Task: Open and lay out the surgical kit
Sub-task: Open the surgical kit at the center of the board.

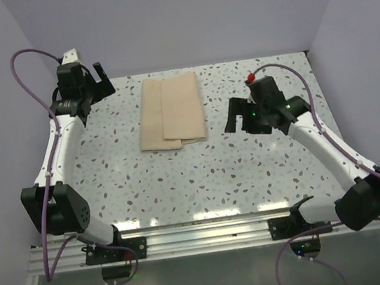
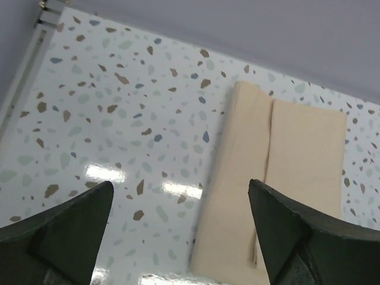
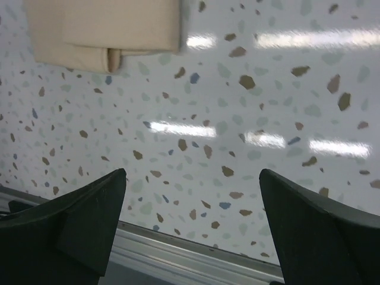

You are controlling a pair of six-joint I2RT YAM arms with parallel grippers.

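The surgical kit's beige cloth wrap lies folded flat at the back middle of the speckled table. It also shows in the left wrist view and in the right wrist view. No steel tray, scissors, tweezers or scalpel-like tools are in view. My left gripper is open and empty, raised to the left of the wrap; in its wrist view the wrap's left edge lies under the open jaws. My right gripper is open and empty, raised to the right of the wrap, over bare table.
A metal rail runs along the table's near edge and shows in the right wrist view. Grey walls enclose the back and sides. A table edge strip shows at the left of the left wrist view.
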